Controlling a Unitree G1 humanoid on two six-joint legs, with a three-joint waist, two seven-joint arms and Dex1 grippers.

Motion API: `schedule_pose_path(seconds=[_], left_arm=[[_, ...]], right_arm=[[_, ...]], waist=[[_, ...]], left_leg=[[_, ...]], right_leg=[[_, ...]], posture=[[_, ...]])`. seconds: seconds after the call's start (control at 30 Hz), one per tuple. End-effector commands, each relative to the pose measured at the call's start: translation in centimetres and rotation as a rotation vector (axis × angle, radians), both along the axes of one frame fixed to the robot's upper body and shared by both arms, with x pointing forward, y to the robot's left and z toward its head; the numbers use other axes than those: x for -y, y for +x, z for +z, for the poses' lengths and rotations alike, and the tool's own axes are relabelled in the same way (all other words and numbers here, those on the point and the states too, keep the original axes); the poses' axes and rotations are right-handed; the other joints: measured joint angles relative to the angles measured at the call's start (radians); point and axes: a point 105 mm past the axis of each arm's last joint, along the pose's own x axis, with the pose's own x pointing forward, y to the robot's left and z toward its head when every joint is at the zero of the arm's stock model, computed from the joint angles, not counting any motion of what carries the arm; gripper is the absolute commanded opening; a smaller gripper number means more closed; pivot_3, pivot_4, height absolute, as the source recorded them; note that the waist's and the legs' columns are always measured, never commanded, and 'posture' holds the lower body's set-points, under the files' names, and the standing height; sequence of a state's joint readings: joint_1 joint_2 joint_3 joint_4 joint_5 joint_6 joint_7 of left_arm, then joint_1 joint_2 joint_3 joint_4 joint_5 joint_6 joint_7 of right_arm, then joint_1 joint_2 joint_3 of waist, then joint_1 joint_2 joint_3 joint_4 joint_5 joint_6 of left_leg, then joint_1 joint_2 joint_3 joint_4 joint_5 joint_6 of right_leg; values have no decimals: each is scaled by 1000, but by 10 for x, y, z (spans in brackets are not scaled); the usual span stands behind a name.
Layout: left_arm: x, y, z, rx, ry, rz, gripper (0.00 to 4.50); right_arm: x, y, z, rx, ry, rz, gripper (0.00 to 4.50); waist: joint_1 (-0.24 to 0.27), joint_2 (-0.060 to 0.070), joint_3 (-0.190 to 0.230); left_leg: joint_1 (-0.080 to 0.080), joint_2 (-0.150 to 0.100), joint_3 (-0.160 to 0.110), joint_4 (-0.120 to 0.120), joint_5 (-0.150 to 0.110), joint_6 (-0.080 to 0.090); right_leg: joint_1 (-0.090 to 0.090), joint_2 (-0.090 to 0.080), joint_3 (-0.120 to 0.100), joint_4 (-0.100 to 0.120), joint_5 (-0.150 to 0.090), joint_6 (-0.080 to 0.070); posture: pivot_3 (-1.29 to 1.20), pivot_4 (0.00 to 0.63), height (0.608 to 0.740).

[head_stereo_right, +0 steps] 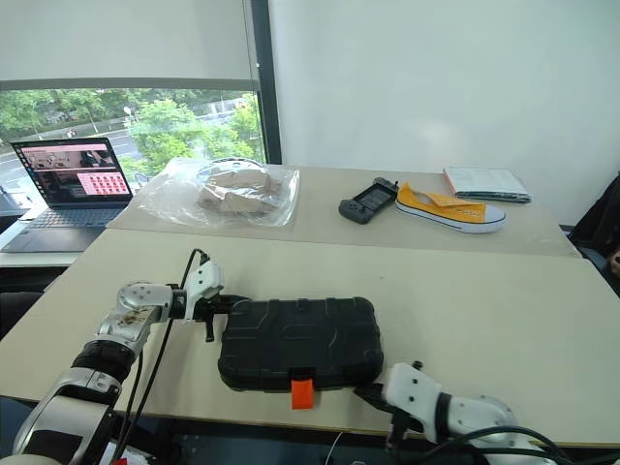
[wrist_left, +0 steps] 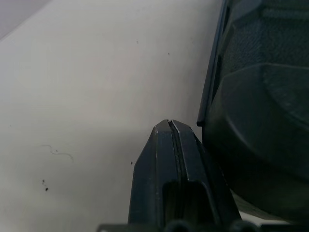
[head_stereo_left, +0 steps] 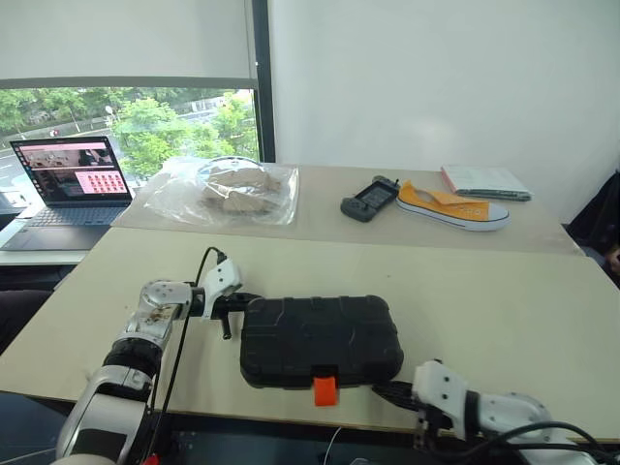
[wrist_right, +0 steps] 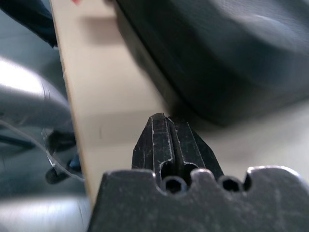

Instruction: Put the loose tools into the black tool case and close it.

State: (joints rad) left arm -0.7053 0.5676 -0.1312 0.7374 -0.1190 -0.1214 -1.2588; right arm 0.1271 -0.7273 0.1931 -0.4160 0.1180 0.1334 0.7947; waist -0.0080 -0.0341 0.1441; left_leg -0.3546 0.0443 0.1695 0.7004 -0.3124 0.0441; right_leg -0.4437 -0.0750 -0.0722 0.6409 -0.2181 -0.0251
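The black tool case [head_stereo_left: 320, 339] lies shut on the near part of the table, lid down, its orange latch [head_stereo_left: 325, 390] at the front edge. My left gripper [head_stereo_left: 232, 308] is shut and empty, pressed close against the case's left end; in the left wrist view the case wall [wrist_left: 260, 111] stands right beside the joined fingers [wrist_left: 169, 150]. My right gripper [head_stereo_left: 387, 392] is shut with nothing in it at the case's front right corner, near the table's front edge; the right wrist view has the case [wrist_right: 217, 53] just ahead of it. The loose tools are out of view.
On the far table lie a clear plastic bag [head_stereo_left: 223, 192], a black handheld game console [head_stereo_left: 369, 200], a yellow shoe [head_stereo_left: 451, 206] and a book [head_stereo_left: 486, 181]. An open laptop [head_stereo_left: 68, 184] sits at the far left. The table's front edge [wrist_right: 67, 96] runs right beside my right gripper.
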Motion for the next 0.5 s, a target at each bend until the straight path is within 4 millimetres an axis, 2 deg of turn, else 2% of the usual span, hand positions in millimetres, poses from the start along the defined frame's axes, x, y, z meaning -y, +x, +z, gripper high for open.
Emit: schedule_pose_path(seconds=[0.03, 0.2, 0.27, 0.37, 0.5], left_arm=[[5, -8, 5, -14, -42, -41, 34], [3, -23, 4, -24, -106, -5, 34], [2, -28, 4, -24, -122, 17, 34], [-1, -29, 16, -3, -184, 73, 34], [6, -26, 48, 41, -284, 51, 34]], right_arm=[[-5, 24, 15, 102, 6, -32, 0], [-3, 59, 28, 176, 3, -57, 0], [1, 65, 29, 183, -15, -51, 0], [13, 64, 30, 179, -43, -45, 0], [32, 49, 32, 117, -58, -54, 0]], waist=[[-2, -1, 0], [-14, -2, 1], [-8, -2, 1], [7, -1, 1], [19, -1, 1]], left_leg=[[0, 0, 0, 1, 0, 1], [0, 0, 1, 4, -1, 2], [0, 0, 1, 4, -1, 2], [-1, 0, 0, 4, -1, 2], [-9, 0, 0, 5, -1, 2]], right_leg=[[0, 0, 0, 0, 1, -2], [0, 0, 0, 0, 1, -2], [0, -1, 1, 1, 2, -2], [-1, -1, -1, 1, 2, -4], [-7, -2, -2, 2, 2, -4]], posture=[[0, 150, 740], [0, 150, 740], [0, 150, 740], [0, 150, 740], [0, 150, 740]])
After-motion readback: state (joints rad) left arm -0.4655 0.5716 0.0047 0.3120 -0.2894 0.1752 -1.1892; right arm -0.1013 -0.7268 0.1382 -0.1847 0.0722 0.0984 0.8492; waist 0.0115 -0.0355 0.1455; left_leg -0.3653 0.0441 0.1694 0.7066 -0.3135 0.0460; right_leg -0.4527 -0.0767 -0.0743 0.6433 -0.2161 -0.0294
